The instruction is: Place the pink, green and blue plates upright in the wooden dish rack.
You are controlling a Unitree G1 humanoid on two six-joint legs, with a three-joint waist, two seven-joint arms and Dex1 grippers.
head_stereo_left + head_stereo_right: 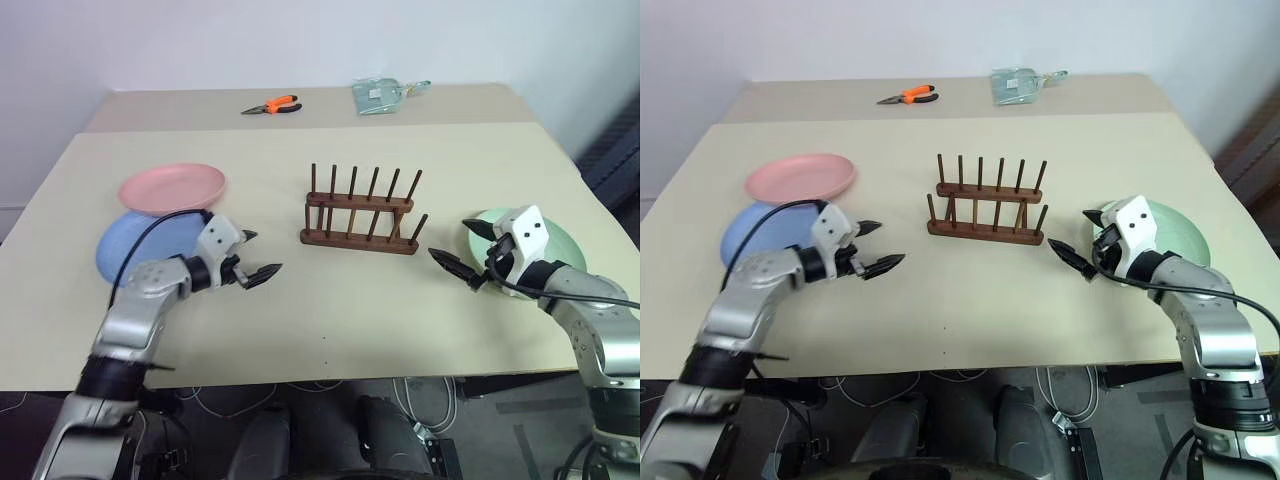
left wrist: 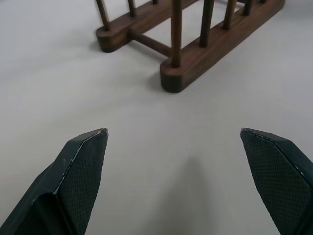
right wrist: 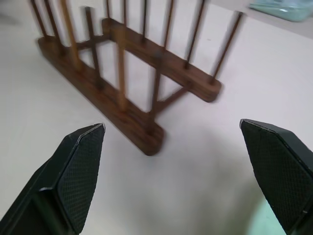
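Note:
The wooden dish rack point(image 1: 360, 212) stands empty in the middle of the table. To its left the pink plate point(image 1: 172, 187) lies flat, with the blue plate point(image 1: 135, 245) flat just in front of it. The green plate point(image 1: 570, 245) lies flat at the right, partly hidden behind my right hand. My left gripper point(image 1: 258, 254) hovers open beside the blue plate, pointing at the rack point(image 2: 195, 58). Over the green plate's near-left edge my right gripper point(image 1: 455, 243) is open too, aimed at the rack point(image 3: 127, 107). Neither holds anything.
A second table joins at the back, carrying orange-handled pliers point(image 1: 272, 105) and a clear packet point(image 1: 385, 95). The table's front edge point(image 1: 330, 375) runs beneath my forearms. A dark object point(image 1: 615, 160) stands off the table's right side.

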